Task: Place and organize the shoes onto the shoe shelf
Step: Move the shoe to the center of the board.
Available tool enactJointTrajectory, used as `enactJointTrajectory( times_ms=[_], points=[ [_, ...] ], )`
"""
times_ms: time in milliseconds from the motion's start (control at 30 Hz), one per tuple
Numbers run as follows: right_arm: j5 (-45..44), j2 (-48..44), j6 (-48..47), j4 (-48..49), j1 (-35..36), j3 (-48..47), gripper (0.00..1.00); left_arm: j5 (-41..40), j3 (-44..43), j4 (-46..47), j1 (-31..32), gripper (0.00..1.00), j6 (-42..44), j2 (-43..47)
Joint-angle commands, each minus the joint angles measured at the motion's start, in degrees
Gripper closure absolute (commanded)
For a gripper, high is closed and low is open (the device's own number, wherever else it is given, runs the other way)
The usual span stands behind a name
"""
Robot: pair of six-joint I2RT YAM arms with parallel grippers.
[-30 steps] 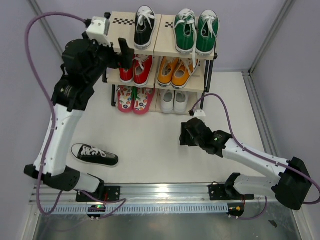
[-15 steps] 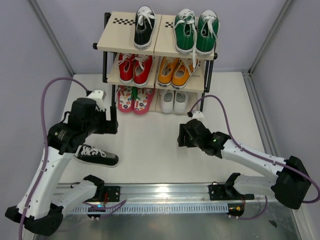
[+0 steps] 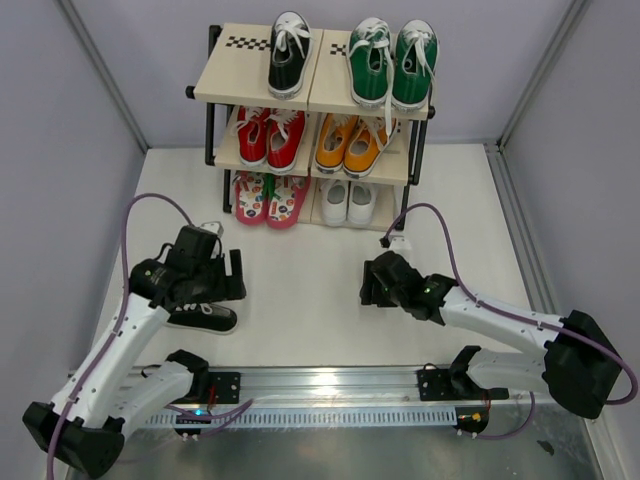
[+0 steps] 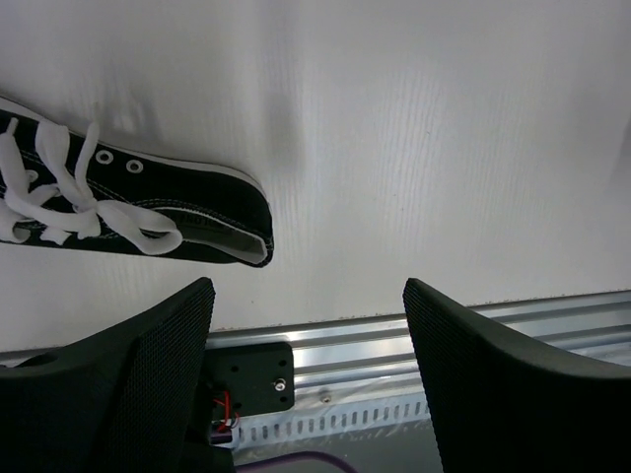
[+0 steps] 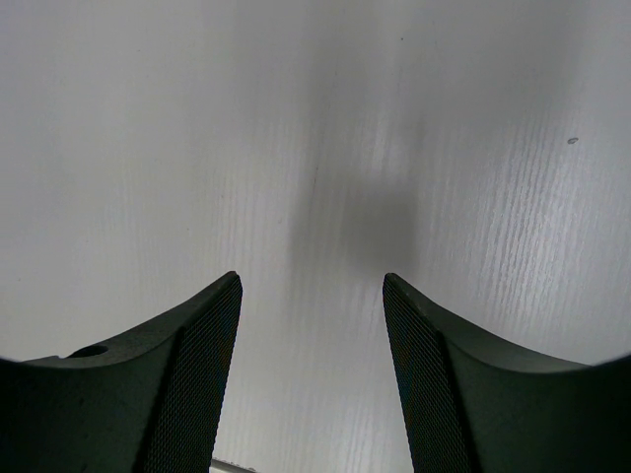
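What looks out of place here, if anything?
One black sneaker lies on the table by the left gripper, while its mate stands alone atop the shoe shelf: the pair is split.

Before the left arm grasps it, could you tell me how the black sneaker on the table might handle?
The black sneaker has a canvas upper, so it probably gives when squeezed. Its loose white laces may dangle or snag.
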State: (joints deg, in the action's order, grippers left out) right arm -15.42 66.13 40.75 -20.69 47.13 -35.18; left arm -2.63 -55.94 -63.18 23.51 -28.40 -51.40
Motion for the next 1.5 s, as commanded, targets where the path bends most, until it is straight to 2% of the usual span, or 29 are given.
enactJointTrajectory(
  times_ms=[0, 133, 233, 400, 800, 1033, 1267, 1467],
  points=[
    [-0.6, -1.7, 2.3, 3.7, 0.1, -0.2, 0.36, 2.3, 3.7, 4.5, 0.0, 0.21, -5.2, -0.6],
    [-0.8, -2.1, 2.2, 4.0, 0.1, 0.5, 0.36, -1.5, 8.0, 6.2, 0.0, 0.20, -9.3, -0.1],
    [-0.4, -1.8, 1.9, 4.6, 0.1, 0.9, 0.36, -3.6, 7.9, 7.5, 0.0, 0.20, -10.8, -0.1],
    [0.0, -0.9, 1.3, 5.0, 0.1, 0.6, 0.36, -1.9, 10.3, 12.2, 0.0, 0.20, -12.7, -1.9],
    [-0.4, 1.0, 1.1, 5.7, 0.1, 0.3, 0.36, -5.7, 11.4, 11.0, 1.3, 0.21, -17.3, -3.4],
    [0.5, 3.3, 1.0, 6.4, 0.1, -0.5, 0.36, -7.2, 14.5, 12.6, 1.7, 0.29, -22.2, -3.4],
    [0.2, 3.9, 0.9, 6.9, 0.1, -0.5, 0.36, -6.4, 15.0, 13.0, 2.1, 0.30, -22.1, -4.1],
    [0.0, 4.1, 0.9, 6.7, 0.1, -0.9, 0.36, -4.6, 12.4, 12.4, 5.2, 0.35, -18.6, -13.0]
  ],
)
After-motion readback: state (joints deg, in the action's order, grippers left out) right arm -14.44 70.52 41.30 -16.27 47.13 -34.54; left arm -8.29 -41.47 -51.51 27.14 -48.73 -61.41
